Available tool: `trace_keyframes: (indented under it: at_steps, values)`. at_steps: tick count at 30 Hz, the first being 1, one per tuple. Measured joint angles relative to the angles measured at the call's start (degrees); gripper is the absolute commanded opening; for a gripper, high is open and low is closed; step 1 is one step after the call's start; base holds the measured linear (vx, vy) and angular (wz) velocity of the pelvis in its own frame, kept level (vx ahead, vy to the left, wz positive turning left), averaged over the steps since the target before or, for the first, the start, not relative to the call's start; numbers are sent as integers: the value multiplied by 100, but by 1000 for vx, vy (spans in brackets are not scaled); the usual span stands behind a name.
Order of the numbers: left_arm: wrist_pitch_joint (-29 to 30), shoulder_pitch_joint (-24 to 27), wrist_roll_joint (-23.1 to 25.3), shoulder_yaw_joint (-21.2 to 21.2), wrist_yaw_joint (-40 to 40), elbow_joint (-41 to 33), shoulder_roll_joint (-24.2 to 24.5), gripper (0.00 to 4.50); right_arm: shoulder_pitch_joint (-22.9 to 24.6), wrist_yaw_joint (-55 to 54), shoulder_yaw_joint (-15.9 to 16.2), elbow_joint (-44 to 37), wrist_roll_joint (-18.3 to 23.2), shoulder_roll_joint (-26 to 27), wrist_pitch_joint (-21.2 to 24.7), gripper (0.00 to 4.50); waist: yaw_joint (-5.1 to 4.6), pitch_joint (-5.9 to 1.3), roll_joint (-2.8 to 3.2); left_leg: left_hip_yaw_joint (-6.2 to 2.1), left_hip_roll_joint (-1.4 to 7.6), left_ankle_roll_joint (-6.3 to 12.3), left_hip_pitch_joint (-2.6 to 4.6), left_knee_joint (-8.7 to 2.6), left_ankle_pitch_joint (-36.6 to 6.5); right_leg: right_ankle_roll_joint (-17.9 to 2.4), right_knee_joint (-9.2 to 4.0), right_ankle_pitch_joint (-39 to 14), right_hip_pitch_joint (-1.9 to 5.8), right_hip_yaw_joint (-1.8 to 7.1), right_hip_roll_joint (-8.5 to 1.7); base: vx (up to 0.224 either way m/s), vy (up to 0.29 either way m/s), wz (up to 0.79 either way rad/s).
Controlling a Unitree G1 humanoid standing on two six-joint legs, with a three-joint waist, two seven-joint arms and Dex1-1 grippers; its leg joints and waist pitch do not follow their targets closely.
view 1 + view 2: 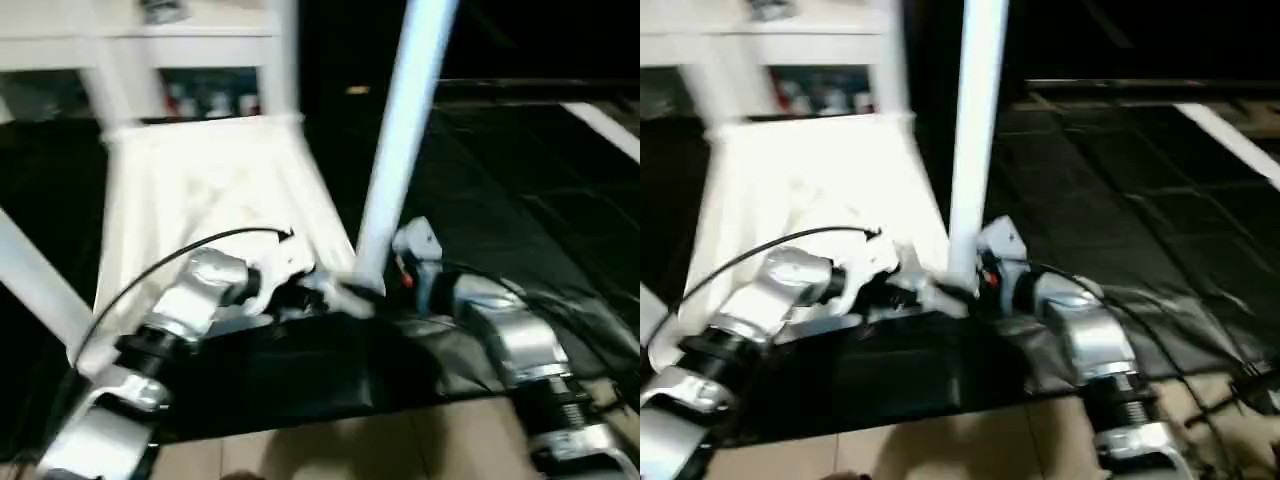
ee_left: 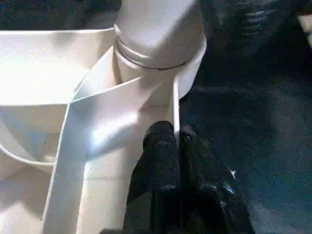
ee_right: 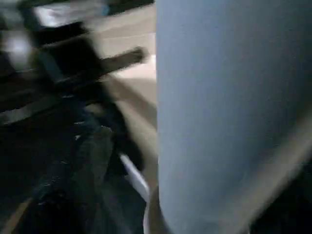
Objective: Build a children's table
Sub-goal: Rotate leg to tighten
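Observation:
The children's table lies upside down on a black mat, its white ribbed top facing up. One white leg stands upright in the near right corner socket. My left gripper is shut on the thin rim wall of the top, right beside that socket, and appears in the head view at the corner. My right gripper is at the base of the upright leg, which stands very close in the right wrist view. Other white legs rise at the far left, far right and near left.
The black mat covers the floor to the right, with beige flooring at its near edge. A white cabinet stands behind the table. A white bar lies at the far right. Cables run along both forearms.

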Motion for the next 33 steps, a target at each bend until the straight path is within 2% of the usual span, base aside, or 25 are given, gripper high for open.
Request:
trace_keyframes:
  at_steps: [9, 10, 13, 15, 19, 20, 24, 25, 33]
  values:
    - [-619, -46, -61, -318, -1038, 64, 378, 0, -391, 1611, 382, 308, 244, -558, -72, 425, 192, 4, -10, 16, 20, 4, -4, 28, -1, -2, 18, 2, 6, -13, -3, 0, 0, 0]
    - [-669, -54, -61, -339, -1093, 75, 385, 0, -416, 1702, 407, 343, 244, -583, -75, 400, 201, 3, -10, 19, 24, 4, -4, 31, -1, -2, 18, 2, 8, -14, -3, 0, 0, 0]
    - [-762, -69, -62, -379, -1249, 83, 432, 0, -456, 1970, 455, 508, 243, -649, -78, 392, 211, 5, -17, 21, 28, 4, -8, 41, -2, -2, 21, 2, 10, -17, -3, 0, 0, 0]
    - [-832, -69, -66, -421, -1325, 83, 461, 0, -502, 2100, 496, 599, 242, -714, -106, 354, 202, 4, -21, 22, 29, 4, -8, 42, -2, -2, 23, 2, 9, -17, -3, 0, 0, 0]
    - [-939, -70, -66, -461, -1340, 83, 493, 0, -589, 2306, 569, 686, 241, -761, -187, 337, 195, 4, -24, 22, 37, 4, -7, 47, -1, -2, 31, 2, 8, -24, -1, 0, 0, 0]
    - [-955, -70, -63, -461, -1340, 87, 494, 0, -600, 2346, 583, 693, 241, -762, -195, 315, 195, 3, -25, 22, 39, 4, -7, 48, -1, -2, 32, 2, 8, -26, 0, 0, 0, 0]
    - [-1051, -75, -59, -461, -1341, 124, 492, 0, -608, 2449, 661, 768, 240, -757, -204, 287, 196, 3, -27, 22, 39, 4, -7, 51, -2, -2, 32, 1, 8, -25, 0, 0, 0, 0]
    - [-1067, -78, -53, -462, -1341, 132, 492, 0, -609, 2467, 664, 785, 240, -752, -204, 264, 195, 3, -27, 22, 39, 4, -7, 51, -2, -2, 33, 2, 8, -25, 0, 0, 0, 0]
    - [-1112, -110, -56, -467, -1341, 222, 491, 0, -612, 2531, 681, 851, 240, -745, -252, 218, 204, 2, -29, 22, 40, 4, -7, 59, -2, -2, 39, 2, 10, -25, -1, 0, 0, 0]
